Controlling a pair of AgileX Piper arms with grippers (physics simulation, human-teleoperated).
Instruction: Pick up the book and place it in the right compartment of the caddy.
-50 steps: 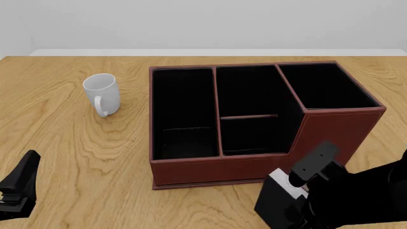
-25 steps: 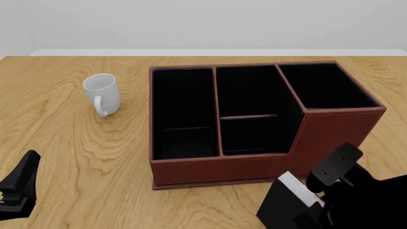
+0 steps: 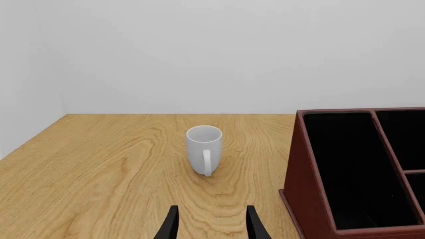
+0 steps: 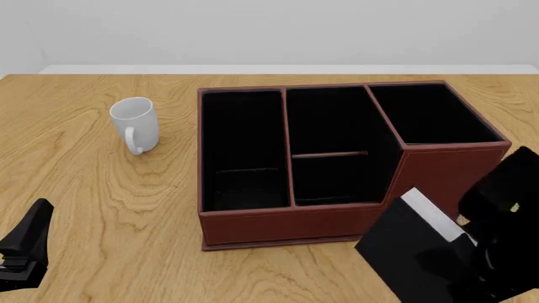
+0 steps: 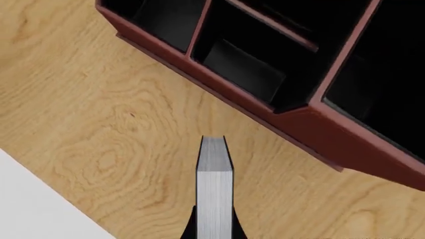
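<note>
The black book with white page edges hangs tilted in the air in front of the caddy's right front corner. My right gripper is shut on it at the lower right of the front view. In the right wrist view the book stands edge-on between the fingers of the right gripper, above the wood and short of the caddy. The tall right compartment is empty, and it also shows in the right wrist view. My left gripper is open and empty at the near left, also seen from its own wrist camera.
A white mug stands upright on the wooden table left of the caddy, and it shows ahead of the left gripper in the left wrist view. The caddy's left wall is at that view's side. A pale wall rises behind the table.
My right gripper has risen and moved right with the book. The book has come up off the table level and sits higher, beside the caddy's front right corner. The left arm has not moved.
</note>
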